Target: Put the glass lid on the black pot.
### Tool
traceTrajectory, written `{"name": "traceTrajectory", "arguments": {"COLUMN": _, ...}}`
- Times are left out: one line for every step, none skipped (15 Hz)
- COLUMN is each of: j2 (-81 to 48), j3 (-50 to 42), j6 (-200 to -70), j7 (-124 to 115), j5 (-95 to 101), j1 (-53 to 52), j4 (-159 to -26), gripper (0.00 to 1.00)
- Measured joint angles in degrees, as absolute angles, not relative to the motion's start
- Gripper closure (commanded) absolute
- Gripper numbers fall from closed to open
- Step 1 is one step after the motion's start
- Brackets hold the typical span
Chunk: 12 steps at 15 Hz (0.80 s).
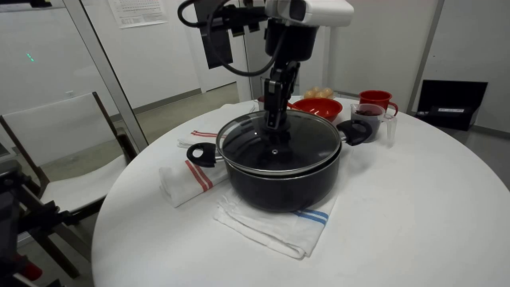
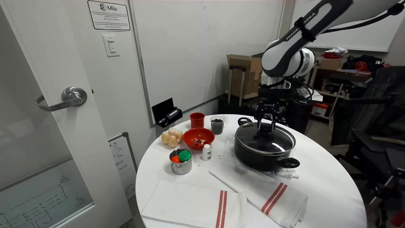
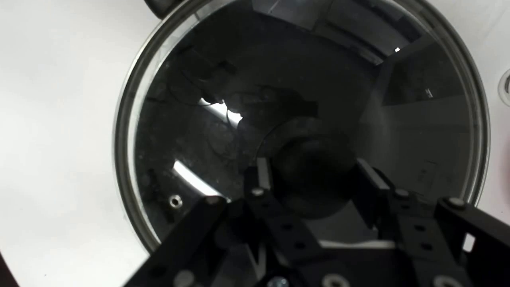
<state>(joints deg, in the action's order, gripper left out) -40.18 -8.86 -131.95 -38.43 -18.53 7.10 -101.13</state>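
The glass lid [image 1: 306,149] lies over the black pot [image 1: 283,195], and both also show in an exterior view as the lid [image 2: 246,136] and the pot [image 2: 250,158]. A thin dark gap shows between lid rim and pot rim at the front right, so I cannot tell if the lid is fully seated. My gripper [image 1: 275,123] points down at the lid's centre, also seen in an exterior view [image 2: 266,125]. In the wrist view the gripper [image 3: 312,175] has a finger against each side of the dark knob [image 3: 312,205] of the lid [image 3: 279,67].
Folded towels [image 1: 279,235] lie under and beside the pot. Near it stand a red bowl [image 2: 190,136], a measuring cup [image 1: 366,127], a red mug [image 1: 374,97], a white bottle [image 2: 207,153], a steel cup [image 2: 181,167] and a pack of round yellowish items [image 2: 171,138].
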Motion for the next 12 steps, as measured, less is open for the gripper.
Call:
{"name": "traceTrajectory", "arguments": {"j2": -40.4, "j3": -8.9, "j6": -131.9, "j7": -38.6, "j5": -18.5, "j1": 7.1, "j4": -100.8, "gripper": 0.75}}
{"name": "traceTrajectory", "arguments": {"j2": -40.7, "j3": -8.9, "j6": -131.9, "j7": -38.8, "j5": -18.5, "j1": 7.1, "j4": -100.6, "gripper": 0.75}}
{"name": "traceTrajectory", "arguments": {"j2": -40.9, "j3": -8.9, "j6": -131.9, "j7": -39.0, "j5": -18.5, "j1": 7.1, "j4": -100.3, "gripper": 0.75}}
{"name": "traceTrajectory", "arguments": {"j2": -41.0, "j3": -8.9, "j6": -131.9, "j7": -39.1, "j5": -18.5, "j1": 7.1, "j4": -100.1, "gripper": 0.75}}
{"name": "traceTrajectory", "arguments": {"j2": -41.2, "j3": -8.9, "j6": -131.9, "j7": -39.2, "j5": -18.5, "j1": 7.1, "j4": -99.9, "gripper": 0.75}}
{"name": "traceTrajectory", "arguments": {"j2": -41.4, "j3": -8.9, "j6": -131.9, "j7": -39.3, "j5": -18.5, "j1": 7.1, "j4": -99.7, "gripper": 0.75}}
{"name": "traceTrajectory", "arguments": {"j2": -41.6, "j3": -8.9, "j6": -131.9, "j7": -39.3, "j5": -18.5, "j1": 7.1, "j4": -99.5, "gripper": 0.75}}
{"name": "traceTrajectory", "arguments": {"j2": -41.8, "j3": -8.9, "j6": -131.9, "j7": -39.3, "j5": -18.5, "j1": 7.1, "j4": -99.3, "gripper": 0.75}}
{"name": "traceTrajectory", "arguments": {"j2": -42.0, "j3": -8.9, "j6": -131.9, "j7": -39.3, "j5": -18.5, "j1": 7.1, "j4": -99.2, "gripper": 0.75}}
{"name": "traceTrajectory", "arguments": {"j2": -42.1, "j3": -8.9, "j6": -131.9, "j7": -39.3, "j5": -18.5, "j1": 7.1, "j4": -99.0, "gripper": 0.75}}
{"name": "traceTrajectory", "arguments": {"j2": -42.1, "j3": -8.9, "j6": -131.9, "j7": -39.3, "j5": -18.5, "j1": 7.1, "j4": -99.0, "gripper": 0.75}}
{"name": "traceTrajectory", "arguments": {"j2": -42.1, "j3": -8.9, "j6": -131.9, "j7": -39.3, "j5": -18.5, "j1": 7.1, "j4": -99.0, "gripper": 0.75}}
